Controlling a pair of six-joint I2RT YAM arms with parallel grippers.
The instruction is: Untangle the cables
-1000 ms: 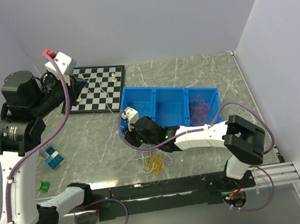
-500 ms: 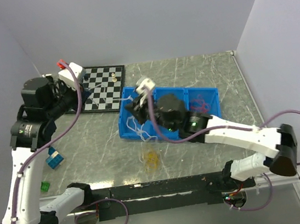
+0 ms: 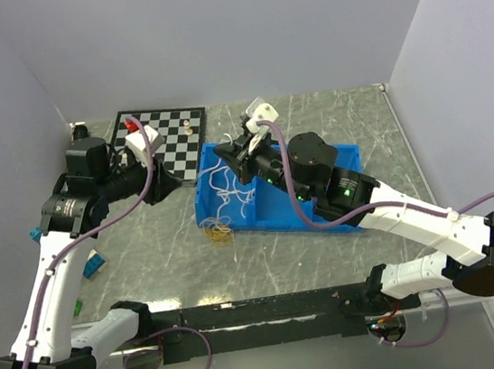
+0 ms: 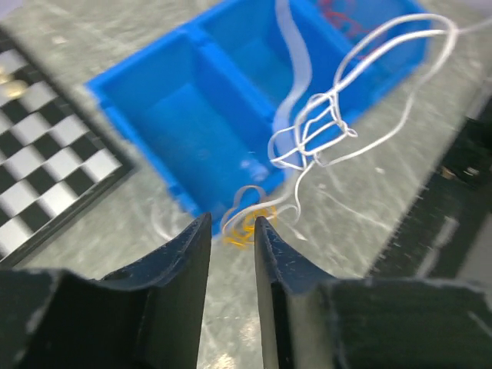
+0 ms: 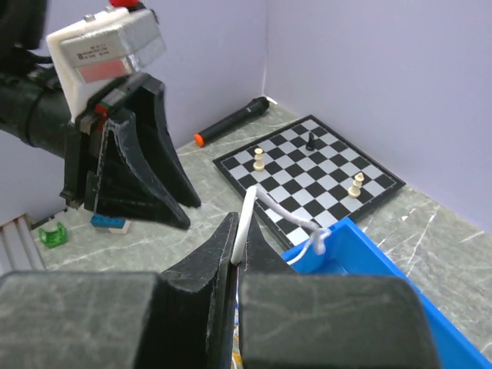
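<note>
My right gripper point(image 5: 240, 231) point(image 3: 225, 158) is shut on a white cable point(image 5: 247, 207) and holds it up above the left end of the blue bin point(image 3: 274, 220). White loops point(image 3: 227, 196) point(image 4: 315, 131) hang tangled from it over the left compartment. A yellow cable point(image 3: 220, 232) point(image 4: 244, 231) lies bunched on the table at the bin's front left corner, with white strands running to it. Red cables point(image 4: 346, 15) lie in the far compartment. My left gripper point(image 3: 174, 183) point(image 4: 231, 223) hovers left of the bin, jaws slightly open and empty.
A chessboard point(image 3: 175, 126) point(image 5: 323, 165) with a few pieces point(image 5: 356, 183) lies left of the bin, toward the back. A black marker point(image 5: 231, 121) rests by the back wall. A blue block point(image 3: 94, 264) and a green block point(image 3: 76, 307) sit at the table's left edge.
The right gripper shut on the white cable and rose toward the back over the bin, dragging the yellow cable to the bin's corner. The left arm swung toward the bin and its jaws parted.
</note>
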